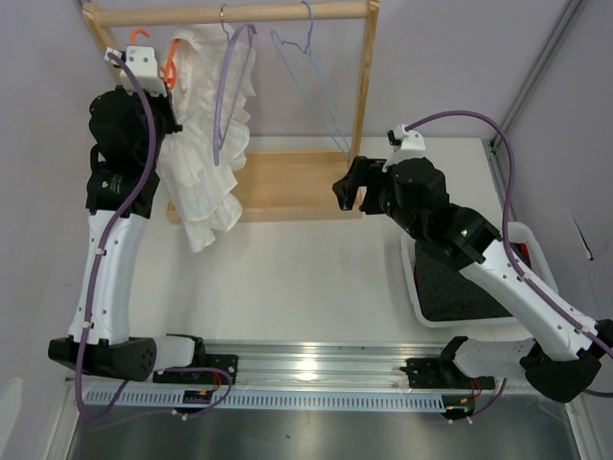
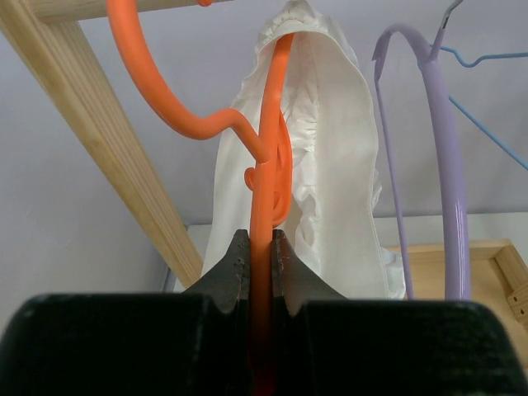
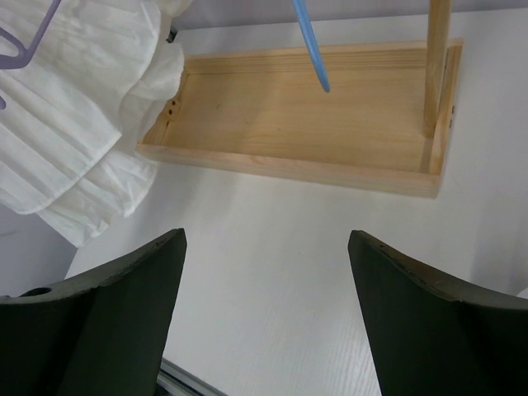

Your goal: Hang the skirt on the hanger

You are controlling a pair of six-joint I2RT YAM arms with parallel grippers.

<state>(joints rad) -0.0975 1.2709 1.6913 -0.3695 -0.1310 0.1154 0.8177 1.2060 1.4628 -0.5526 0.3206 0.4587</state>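
The white skirt hangs draped over the orange hanger at the left end of the wooden rack's top rail. In the left wrist view the orange hanger runs up between my fingers and the skirt hangs over it behind. My left gripper is shut on the hanger near its hook; it is also seen from above. My right gripper is open and empty over the table in front of the rack's base; its wrist view shows only bare table between the fingers.
A wooden rack with a tray base stands at the back. A purple hanger and a light blue wire hanger hang on its rail. A white bin with dark cloth sits at the right.
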